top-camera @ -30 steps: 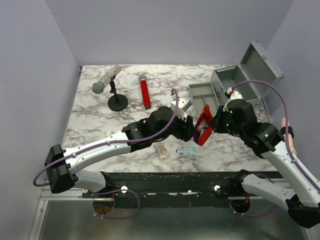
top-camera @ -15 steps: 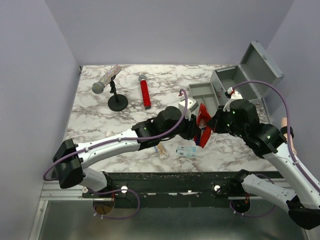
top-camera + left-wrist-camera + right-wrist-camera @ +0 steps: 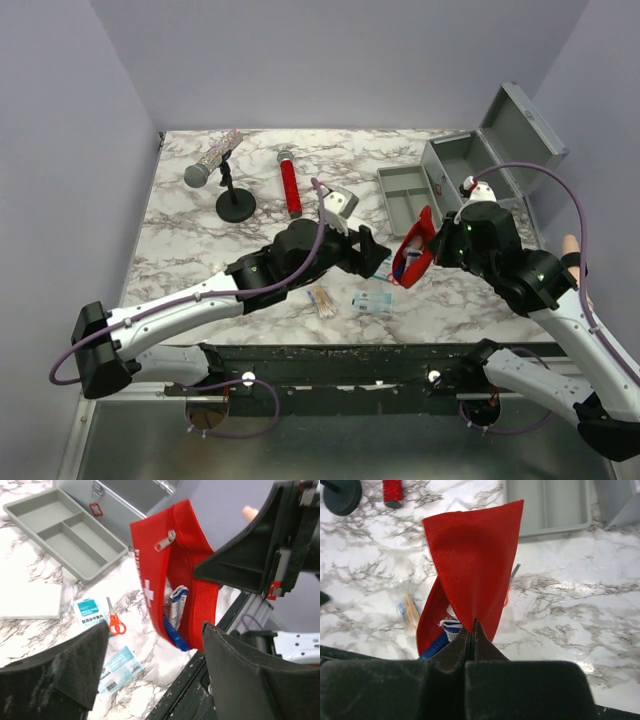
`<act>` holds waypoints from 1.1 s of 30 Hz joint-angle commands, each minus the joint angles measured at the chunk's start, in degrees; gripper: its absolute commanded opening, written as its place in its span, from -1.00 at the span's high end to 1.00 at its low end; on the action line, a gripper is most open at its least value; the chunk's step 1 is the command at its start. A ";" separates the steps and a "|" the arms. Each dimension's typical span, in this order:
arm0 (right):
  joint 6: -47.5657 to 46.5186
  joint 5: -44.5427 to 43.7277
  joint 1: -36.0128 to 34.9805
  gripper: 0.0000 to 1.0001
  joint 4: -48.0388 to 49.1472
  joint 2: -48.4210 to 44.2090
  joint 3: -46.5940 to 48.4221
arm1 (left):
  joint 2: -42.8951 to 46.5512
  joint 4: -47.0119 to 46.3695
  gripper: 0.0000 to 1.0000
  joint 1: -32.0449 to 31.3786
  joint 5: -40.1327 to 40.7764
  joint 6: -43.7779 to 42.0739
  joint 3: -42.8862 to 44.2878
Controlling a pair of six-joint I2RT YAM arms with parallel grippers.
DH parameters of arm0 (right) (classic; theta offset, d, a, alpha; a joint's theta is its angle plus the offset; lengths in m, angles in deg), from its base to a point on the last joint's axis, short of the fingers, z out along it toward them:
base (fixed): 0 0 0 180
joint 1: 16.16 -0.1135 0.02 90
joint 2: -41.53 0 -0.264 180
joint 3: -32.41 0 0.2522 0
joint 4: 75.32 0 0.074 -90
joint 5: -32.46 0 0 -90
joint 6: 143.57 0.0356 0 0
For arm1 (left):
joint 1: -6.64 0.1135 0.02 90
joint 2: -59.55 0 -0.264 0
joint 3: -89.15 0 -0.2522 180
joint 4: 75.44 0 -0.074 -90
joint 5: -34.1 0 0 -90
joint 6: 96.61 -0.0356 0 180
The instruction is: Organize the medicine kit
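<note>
The medicine kit is a grey metal box standing open at the back right, its lid tipped back. Its grey divided tray lies on the table beside it and also shows in the left wrist view. My right gripper is shut on the edge of an open red white-cross pouch and holds it above the table. The pouch holds a blue item and a white tube. My left gripper is open and empty, just left of the pouch.
Orange scissors, two teal packets and a white pad lie under the pouch. Cotton swabs lie near the front edge. A red microphone and a silver microphone on a black stand are at the back left.
My left gripper has drawn back to the left, away from the pouch it was up against. The right gripper still holds the pouch, now tilted a little more.
</note>
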 commanded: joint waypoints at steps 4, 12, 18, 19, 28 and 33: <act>-0.87 -8.17 0.13 0.99 -3.68 -2.51 0.00 | 3.36 -3.32 -0.82 2.82 6.49 4.49 -8.26; -0.87 -11.16 0.13 0.99 -6.23 -5.76 -0.97 | -21.15 5.72 -0.65 5.64 -4.06 0.64 5.69; -1.48 -12.56 0.22 0.99 -8.43 -7.88 -1.32 | -30.03 7.31 -0.55 3.70 -3.35 -4.28 11.76; -1.75 -12.83 0.22 0.99 -8.78 -8.23 -1.41 | -31.44 8.01 -0.52 3.44 -3.53 -5.16 12.73; -1.92 -12.39 0.22 0.99 -9.31 -10.07 -2.55 | -42.60 14.16 -0.24 0.01 -3.27 -11.14 24.76; -2.01 -12.39 0.22 0.99 -9.74 -10.78 -2.46 | -46.30 16.98 -0.11 0.01 -2.92 -11.59 27.68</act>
